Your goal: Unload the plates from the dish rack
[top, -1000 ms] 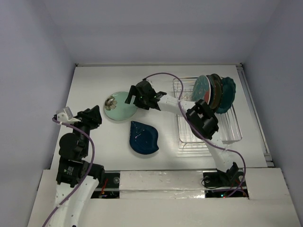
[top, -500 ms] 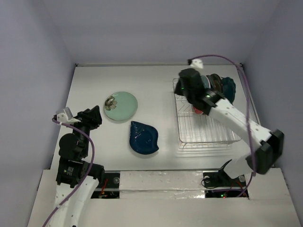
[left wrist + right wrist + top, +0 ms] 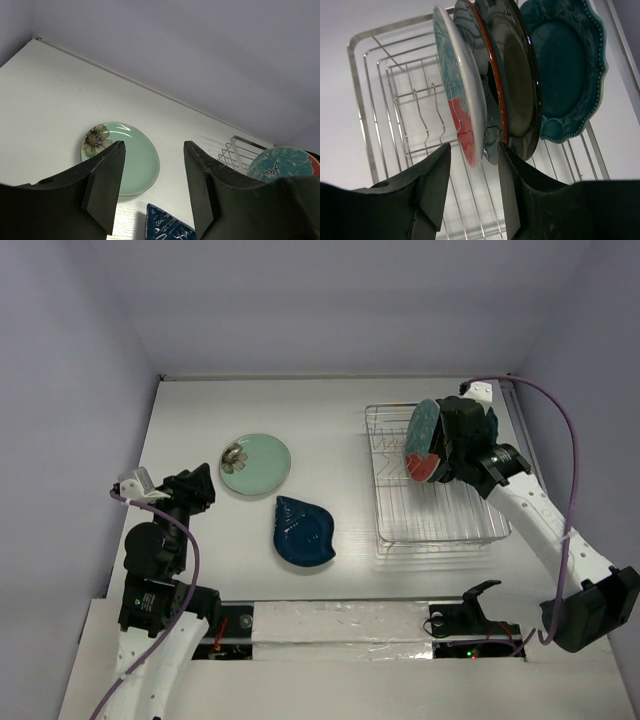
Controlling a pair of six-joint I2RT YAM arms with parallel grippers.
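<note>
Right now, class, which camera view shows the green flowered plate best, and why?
The top view: the green plate lies whole and uncovered on the table. The left wrist view shows it closer, but the left gripper covers part of its rim. The right wrist view does not show it at all.

Mint-green plate [image 3: 255,463] and blue leaf plate [image 3: 304,531] lay flat centre-left; four plates [image 3: 515,85] stood upright in the dish rack [image 3: 440,525], upper right.

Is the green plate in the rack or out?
Out. The green plate lies flat on the table, left of the rack, beside the blue plate.
</note>
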